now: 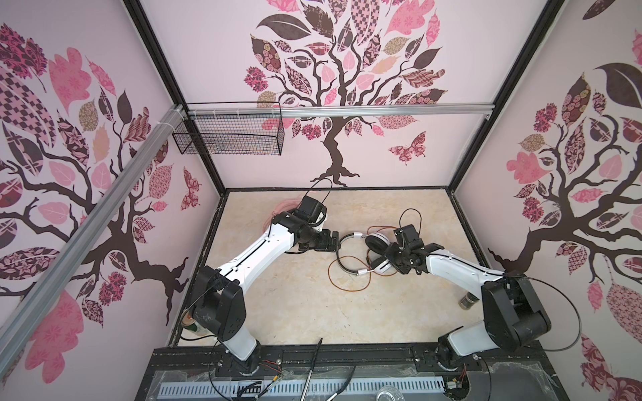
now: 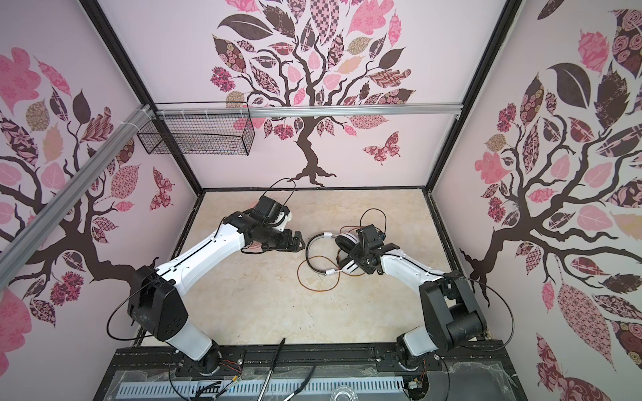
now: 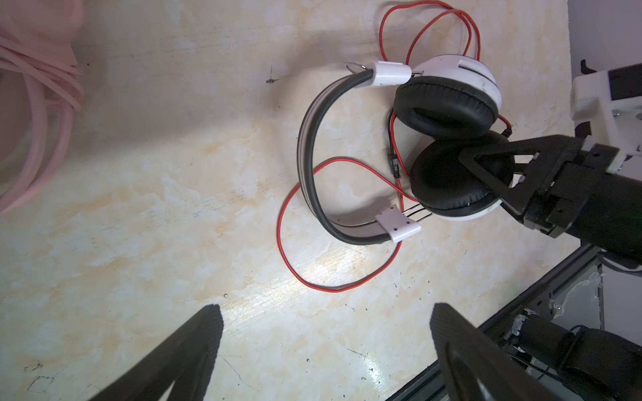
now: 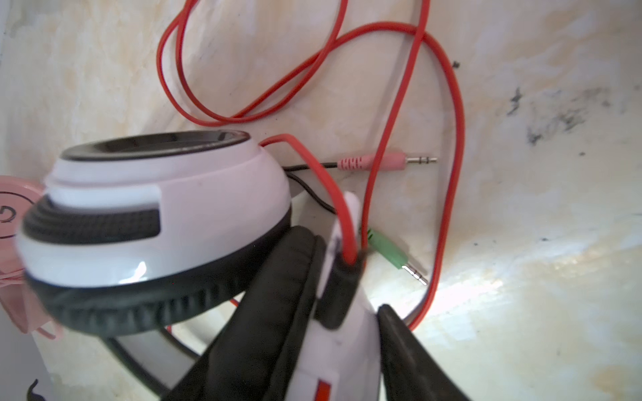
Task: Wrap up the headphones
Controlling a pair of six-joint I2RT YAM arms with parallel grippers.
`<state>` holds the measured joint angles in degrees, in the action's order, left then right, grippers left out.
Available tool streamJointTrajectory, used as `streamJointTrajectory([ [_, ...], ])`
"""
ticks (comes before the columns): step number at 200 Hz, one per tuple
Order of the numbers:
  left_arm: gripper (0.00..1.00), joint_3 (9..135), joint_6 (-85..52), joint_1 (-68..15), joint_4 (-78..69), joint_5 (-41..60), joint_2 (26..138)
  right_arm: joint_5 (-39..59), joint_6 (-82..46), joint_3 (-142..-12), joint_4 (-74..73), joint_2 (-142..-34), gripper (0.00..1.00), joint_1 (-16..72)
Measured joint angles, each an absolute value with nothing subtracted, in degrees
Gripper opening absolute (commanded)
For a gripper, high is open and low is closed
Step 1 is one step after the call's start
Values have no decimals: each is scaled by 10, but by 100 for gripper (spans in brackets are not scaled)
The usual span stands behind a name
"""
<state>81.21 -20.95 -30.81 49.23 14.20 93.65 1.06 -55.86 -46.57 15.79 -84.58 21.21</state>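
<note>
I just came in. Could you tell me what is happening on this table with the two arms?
The right gripper is at the white-and-black headset. Its jaws stand on either side of one earcup, though I cannot tell if they clamp it yet. The headset's red cord lies loose in loops on the table, not wrapped. The left gripper hovers open and empty beside the headband. A pink headset lies apart, near the left arm, its pink cord gathered in loops.
</note>
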Motion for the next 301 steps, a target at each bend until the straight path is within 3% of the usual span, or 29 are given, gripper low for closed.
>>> streamJointTrajectory([
  [18, 97, 812, -210, -308, 492, 142, 936, 5, -558, -457, 152, -841, 46, 211],
  [30, 97, 812, -210, -308, 492, 142, 936, 2, -555, -454, 155, -835, 38, 212],
  [52, 97, 812, -210, -310, 492, 142, 936, -3, -541, -453, 173, -818, 32, 215],
  [143, 97, 812, -209, -323, 495, 141, 936, -10, -521, -458, 192, -728, 30, 217],
  [301, 97, 814, -239, -349, 509, 79, 967, -63, -803, -515, 217, -747, 31, 321],
])
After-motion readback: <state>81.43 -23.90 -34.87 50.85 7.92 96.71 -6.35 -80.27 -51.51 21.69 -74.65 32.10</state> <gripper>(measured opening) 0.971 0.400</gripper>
